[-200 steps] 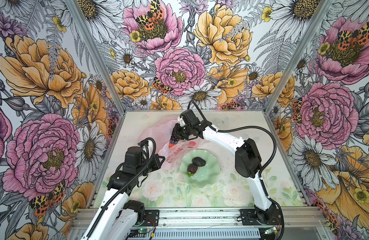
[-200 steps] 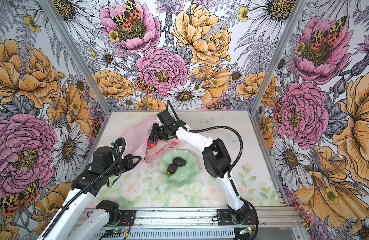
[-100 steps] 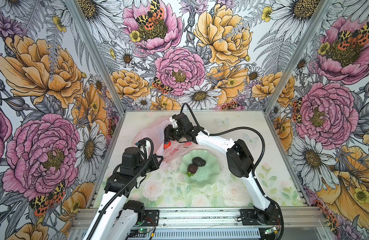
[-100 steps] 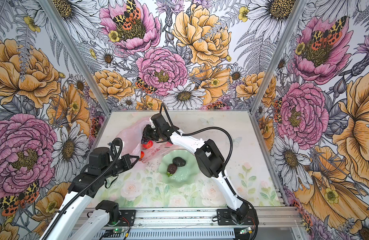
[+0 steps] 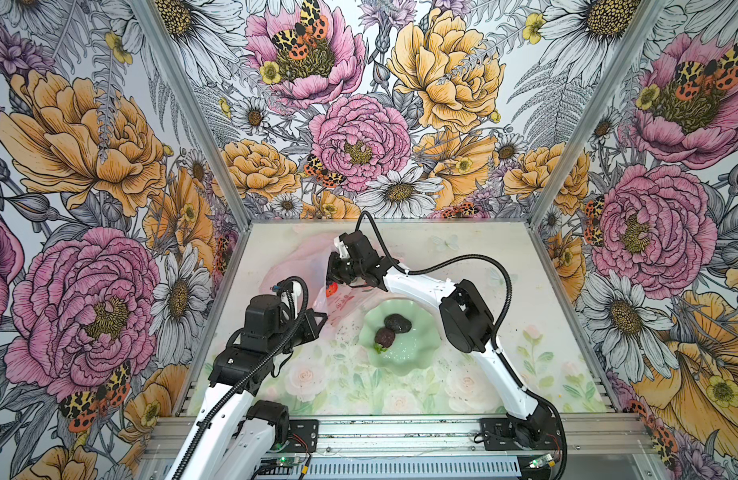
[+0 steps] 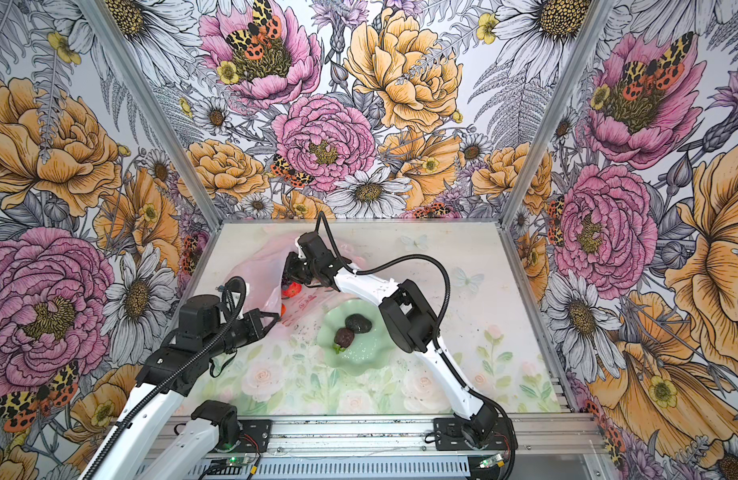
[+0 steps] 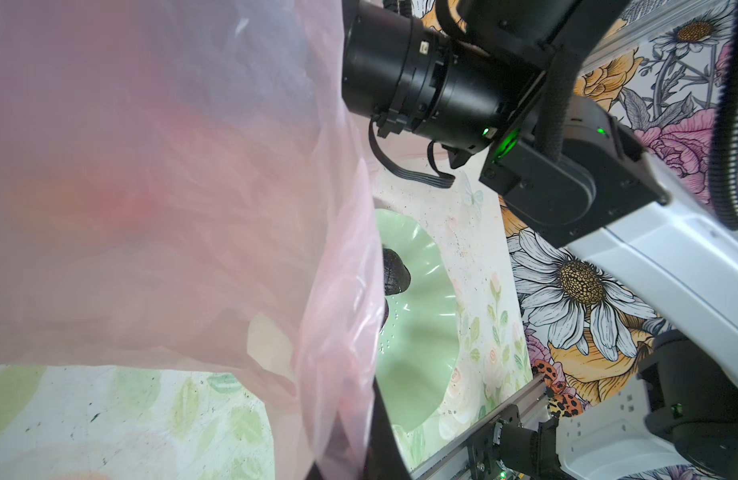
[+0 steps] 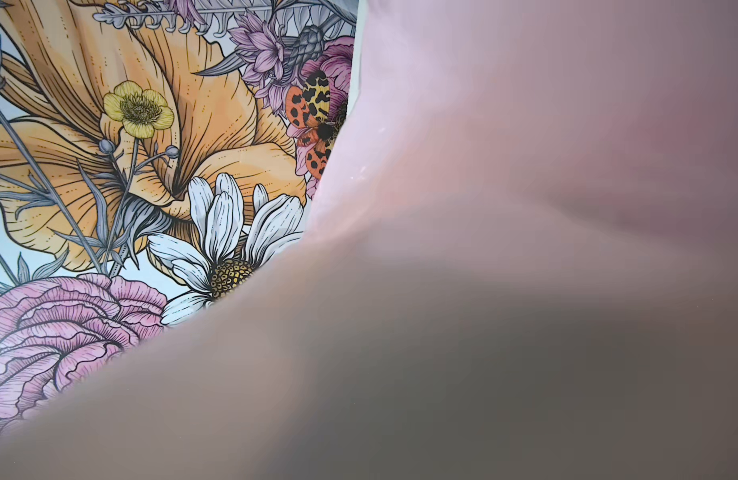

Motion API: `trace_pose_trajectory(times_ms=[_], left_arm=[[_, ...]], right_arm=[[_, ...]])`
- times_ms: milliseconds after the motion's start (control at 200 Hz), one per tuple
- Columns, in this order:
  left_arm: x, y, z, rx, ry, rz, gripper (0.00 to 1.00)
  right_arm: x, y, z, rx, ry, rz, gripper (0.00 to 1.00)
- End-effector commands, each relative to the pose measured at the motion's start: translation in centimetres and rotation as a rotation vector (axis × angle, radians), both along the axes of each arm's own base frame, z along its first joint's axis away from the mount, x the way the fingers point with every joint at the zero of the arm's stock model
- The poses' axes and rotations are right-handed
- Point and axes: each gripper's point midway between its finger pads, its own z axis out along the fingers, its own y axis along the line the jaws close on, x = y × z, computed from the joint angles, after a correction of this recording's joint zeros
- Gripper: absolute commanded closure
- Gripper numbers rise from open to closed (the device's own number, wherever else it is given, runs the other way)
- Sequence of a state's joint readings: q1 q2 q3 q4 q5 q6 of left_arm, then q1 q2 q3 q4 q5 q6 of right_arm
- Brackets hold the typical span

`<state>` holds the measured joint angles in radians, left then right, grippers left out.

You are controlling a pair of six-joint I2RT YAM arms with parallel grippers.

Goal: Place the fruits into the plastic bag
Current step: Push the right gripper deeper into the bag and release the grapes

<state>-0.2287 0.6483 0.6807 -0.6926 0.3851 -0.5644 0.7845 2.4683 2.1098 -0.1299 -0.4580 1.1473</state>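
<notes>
Pinching plastic bag (image 5: 292,266): left gripper (image 5: 318,319), closed. Right gripper (image 5: 333,279) partly open; right wrist view shows film only; both top views, orange-red fruit (image 6: 291,289) below.

From my wrist I see mostly the plastic bag (image 8: 525,187). Its thin pale pink film lies very close to the lens, out of focus, and turns grey-brown where it is in shadow. A faint redder patch (image 8: 670,133) shows through it, too blurred to name. Past the edge of the film the wall (image 8: 34,83) is sharp, with a printed orange flower (image 8: 217,124), a yellow buttercup (image 8: 137,109), a white daisy (image 8: 226,232), a pink peony (image 8: 68,324) and an orange-black moth (image 8: 313,112).
</notes>
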Motion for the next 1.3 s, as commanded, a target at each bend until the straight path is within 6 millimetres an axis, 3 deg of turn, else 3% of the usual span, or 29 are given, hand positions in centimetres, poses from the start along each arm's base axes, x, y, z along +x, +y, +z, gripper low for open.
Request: trace_pose_trajectory(times_ms=[0, 95, 275, 350, 395, 415, 1051, 1231, 1246, 1296], left_arm=[[0.0, 0.0, 0.7, 0.026, -0.031, -0.015, 1.00], [0.1, -0.1, 0.6, 0.027, -0.028, -0.018, 1.00], [0.0, -0.1, 0.7, 0.029, -0.030, -0.018, 1.00], [0.0, -0.1, 0.7, 0.030, -0.031, -0.017, 1.00], [0.0, 0.0, 0.7, 0.031, -0.030, -0.014, 1.00], [0.0, 0.0, 0.7, 0.030, -0.030, -0.015, 1.00], [0.0, -0.1, 0.7, 0.031, -0.032, -0.016, 1.00], [0.0, 0.0, 0.8, 0.030, -0.034, -0.013, 1.00], [-0.1, -0.1, 0.8, 0.028, -0.034, -0.015, 1.00], [-0.1, -0.1, 0.8, 0.029, -0.033, -0.015, 1.00]], right_arm=[[-0.6, 2.4, 1.3, 0.057, -0.022, 0.039, 0.58], [-0.9, 3.6, 1.7, 0.075, -0.023, 0.074, 0.53], [-1.2, 5.3, 2.1, 0.105, -0.021, 0.120, 0.32], [-1.3, 5.5, 2.1, 0.110, -0.017, 0.123, 0.19], [-1.3, 5.5, 2.0, 0.110, -0.017, 0.125, 0.03], [-1.3, 5.5, 2.0, 0.110, -0.016, 0.126, 0.01], [-1.3, 4.1, 2.8, 0.079, -0.032, 0.125, 0.00], [-0.1, 2.1, 3.2, 0.037, -0.059, 0.063, 0.00], [1.3, 0.8, 3.2, 0.031, -0.061, 0.034, 0.00], [2.3, -0.5, 3.5, 0.021, -0.071, 0.006, 0.01]])
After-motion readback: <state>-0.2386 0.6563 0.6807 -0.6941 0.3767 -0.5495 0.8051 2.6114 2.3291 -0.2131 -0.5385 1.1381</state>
